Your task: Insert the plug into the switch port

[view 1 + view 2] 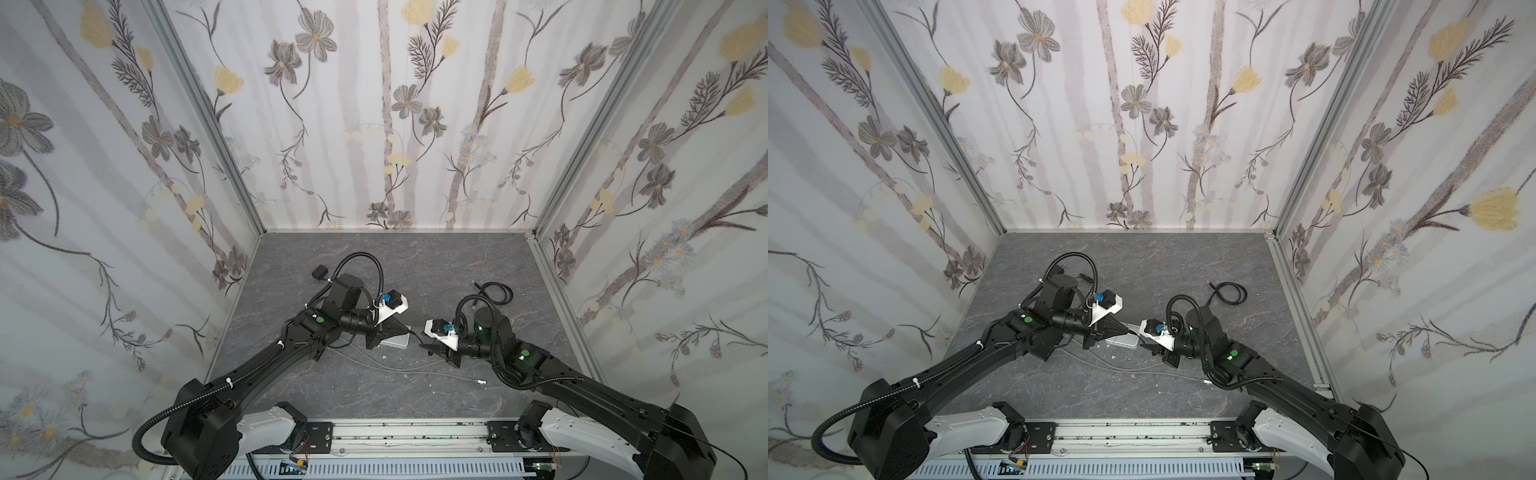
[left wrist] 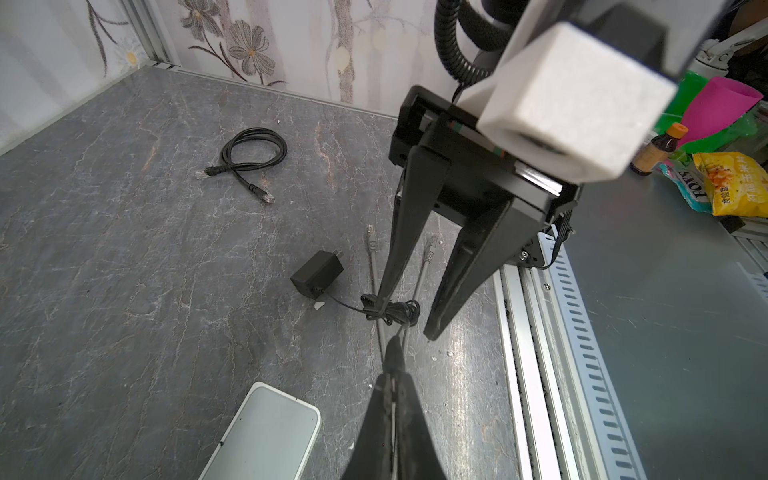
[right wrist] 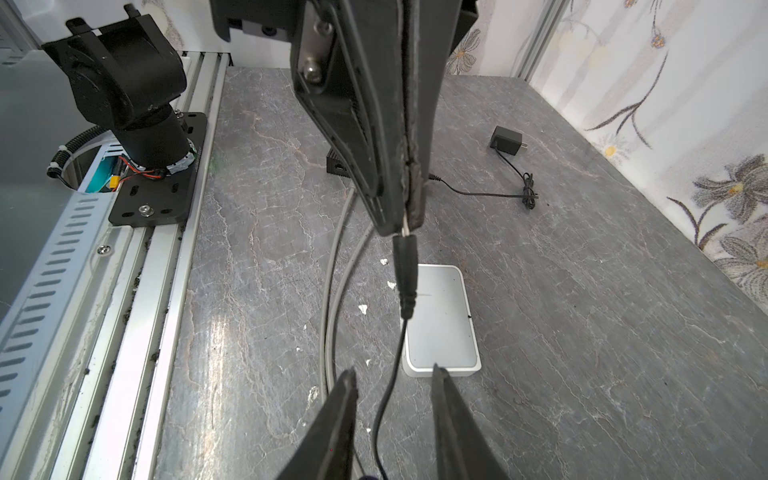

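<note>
Grey tabletop [image 3: 582, 332] with white switch [image 3: 442, 328], plug [image 3: 406, 270] in left end effector [image 3: 402, 226].

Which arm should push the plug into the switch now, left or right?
Right, after taking it over. The left gripper is shut on the plug's tip by the switch; the right gripper is open, holding nothing.

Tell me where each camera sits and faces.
Top views: high over the front rail, looking down; both arms show, meeting at the flat white switch box.
Left wrist: on the left arm, looking along its shut left gripper at the open right gripper.
Right wrist: on the right arm, looking between its own fingers at the left gripper pinching the black barrel plug.
Shared: both wrist views show switch box, plug.
</note>
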